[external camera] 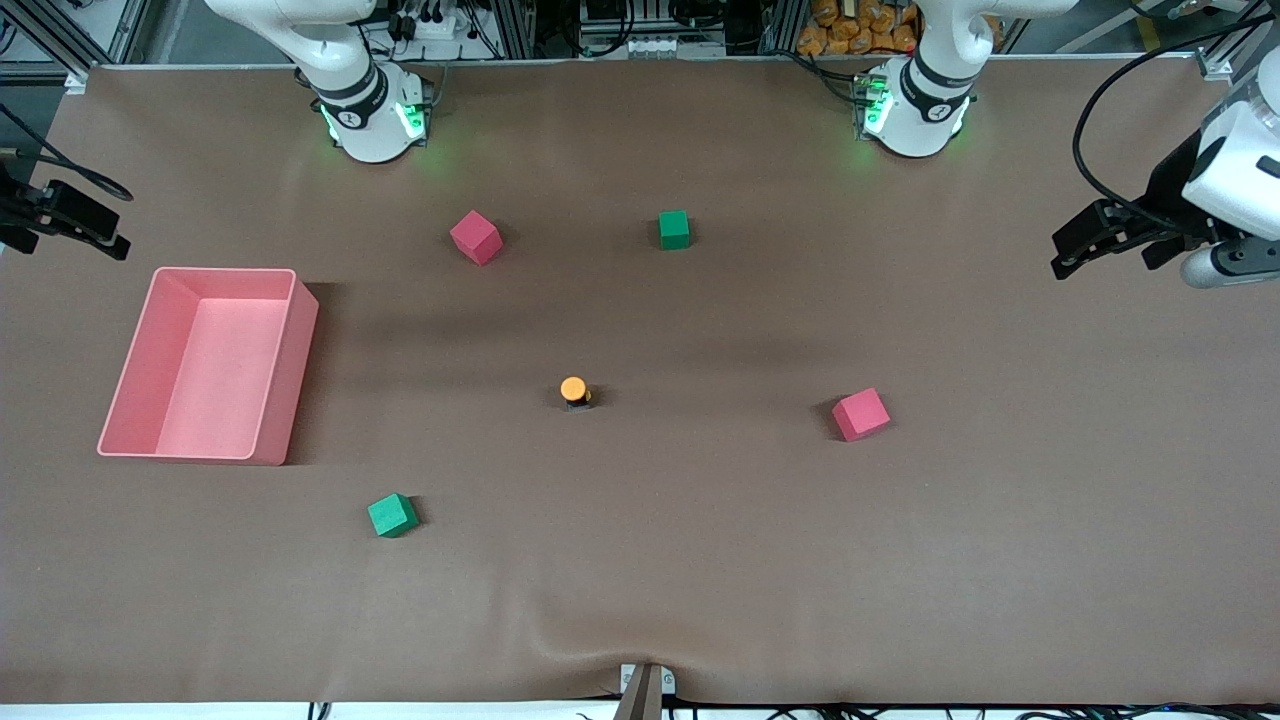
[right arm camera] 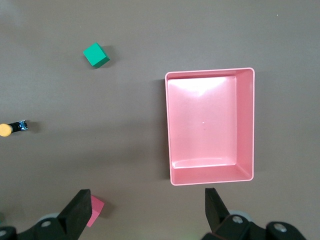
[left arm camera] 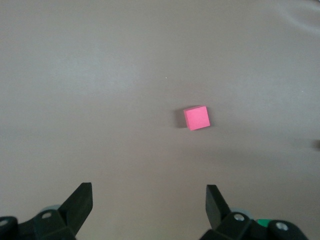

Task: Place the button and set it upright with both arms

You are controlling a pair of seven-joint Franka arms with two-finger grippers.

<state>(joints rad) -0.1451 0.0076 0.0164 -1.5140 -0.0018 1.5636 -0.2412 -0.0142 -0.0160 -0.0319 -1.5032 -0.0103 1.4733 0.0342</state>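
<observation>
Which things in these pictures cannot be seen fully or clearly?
- Button: too small in the front view to tell upright from tilted; in the right wrist view it sits at the picture's edge.
- Right end effector: front view, partly cut off by the edge.
- Red cube: right wrist view, partly hidden by a finger.
- Left arm: front view, cut off by the edge.

The table (external camera: pixel 1000 550) carries one button (external camera: pixel 574 390), two red cubes (external camera: pixel 475 237) (external camera: pixel 861 414), two green cubes (external camera: pixel 674 229) (external camera: pixel 392 515), and one pink bin (external camera: pixel 285 375). Two arms are present, each with one gripper: left gripper (left arm camera: pixel 149 200), right gripper (right arm camera: pixel 148 202).
</observation>
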